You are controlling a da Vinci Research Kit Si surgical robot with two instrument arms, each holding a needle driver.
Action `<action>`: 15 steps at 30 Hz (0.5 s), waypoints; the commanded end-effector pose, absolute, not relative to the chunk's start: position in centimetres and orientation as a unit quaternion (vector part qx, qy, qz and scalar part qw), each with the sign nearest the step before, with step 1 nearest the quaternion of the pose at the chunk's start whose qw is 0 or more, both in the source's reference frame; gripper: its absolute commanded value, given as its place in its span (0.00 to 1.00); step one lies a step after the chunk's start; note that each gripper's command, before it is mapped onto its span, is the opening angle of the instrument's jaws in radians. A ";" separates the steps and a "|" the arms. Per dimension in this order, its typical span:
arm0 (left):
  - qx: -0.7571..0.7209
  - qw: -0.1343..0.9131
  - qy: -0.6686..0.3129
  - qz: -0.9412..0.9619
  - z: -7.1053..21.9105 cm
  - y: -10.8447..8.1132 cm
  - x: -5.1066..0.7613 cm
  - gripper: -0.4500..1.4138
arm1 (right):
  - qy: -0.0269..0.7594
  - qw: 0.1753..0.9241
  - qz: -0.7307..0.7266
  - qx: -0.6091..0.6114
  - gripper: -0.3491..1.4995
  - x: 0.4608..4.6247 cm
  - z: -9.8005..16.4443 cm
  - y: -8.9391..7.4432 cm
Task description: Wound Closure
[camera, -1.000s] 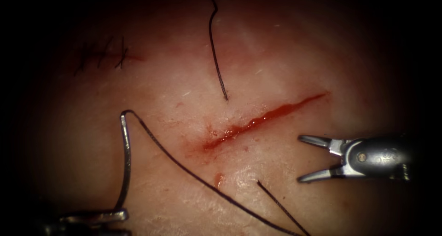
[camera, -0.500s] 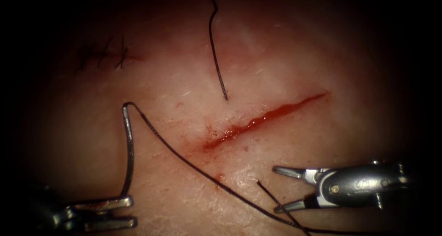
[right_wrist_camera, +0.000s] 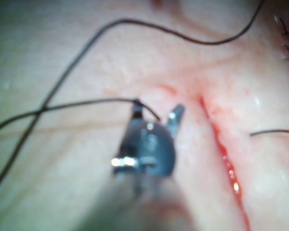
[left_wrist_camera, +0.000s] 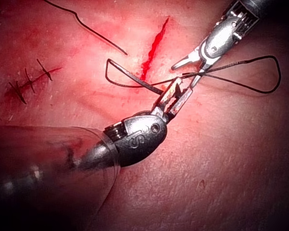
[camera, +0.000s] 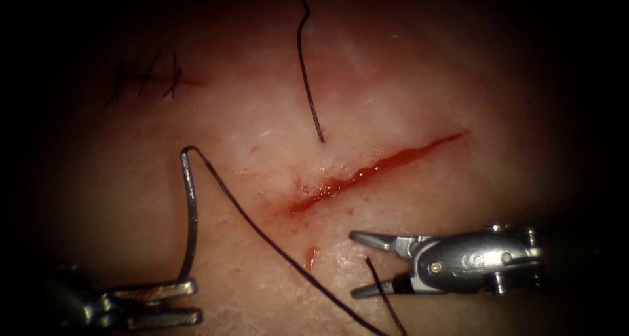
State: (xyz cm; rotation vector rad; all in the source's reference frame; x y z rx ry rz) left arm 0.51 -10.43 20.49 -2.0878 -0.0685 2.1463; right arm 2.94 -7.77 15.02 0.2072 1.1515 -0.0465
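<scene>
left tool [camera: 154,303] lower left of endoscope frame, clamped on the needle [camera: 190,211] near its tip, needle clear of the tissue [camera: 406,80] | right tool [camera: 367,264] lower right, jaws apart, holding nothing | thread [camera: 262,234] trails off needle's top | cut [camera: 373,172] mid-frame

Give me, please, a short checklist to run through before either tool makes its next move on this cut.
1. Left tool grips the needle: ok, jaws shut on it near its pointed end.
2. Needle out of the tissue: ok, it arcs free, left of the cut.
3. Thread joined to the needle's top end: ok.
4. Right tool free to take something: ok, jaws open and holding nothing.
5. Loose thread piece clear of the right tool: cannot tell, it lies by the lower jaw.
6. Cut edges joined: not ok, open with red fluid.
</scene>
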 end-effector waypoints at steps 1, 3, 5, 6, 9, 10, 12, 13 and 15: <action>-0.696 0.075 -0.025 0.714 20.5 -10.5 0.43 0.00 | 0.541 0.833 -0.033 0.112 0.00 2.97 15.0 -7.9; -0.696 0.075 -0.024 0.714 20.5 -10.5 0.43 0.00 | 0.543 0.830 -0.044 0.116 0.00 2.94 15.0 -7.9; -0.696 0.075 -0.024 0.714 20.6 -10.5 0.40 0.00 | 0.539 0.831 -0.035 0.135 0.00 2.84 15.0 -7.9; -0.695 0.076 -0.023 0.714 20.6 -10.5 0.39 0.00 | 0.535 0.833 -0.033 0.138 0.00 2.79 15.0 -7.9; -0.694 0.079 -0.023 0.715 20.6 -10.5 0.32 0.00 | 0.526 0.837 -0.032 0.145 0.00 2.63 15.0 -7.9; -0.694 0.079 -0.022 0.715 20.6 -10.5 0.29 0.00 | 0.524 0.839 -0.033 0.145 0.00 2.56 15.0 -8.0; -0.692 0.083 -0.019 0.717 20.7 -10.5 0.20 0.00 | 0.516 0.844 -0.034 0.145 0.00 2.40 14.9 -8.0; -0.692 0.084 -0.021 0.716 20.7 -10.5 0.15 0.00 | 0.512 0.845 -0.034 0.148 0.00 2.32 14.9 -8.0; -0.694 0.084 -0.025 0.714 20.8 -10.5 0.02 0.00 | 0.510 0.847 -0.033 0.150 0.00 2.13 14.9 -8.0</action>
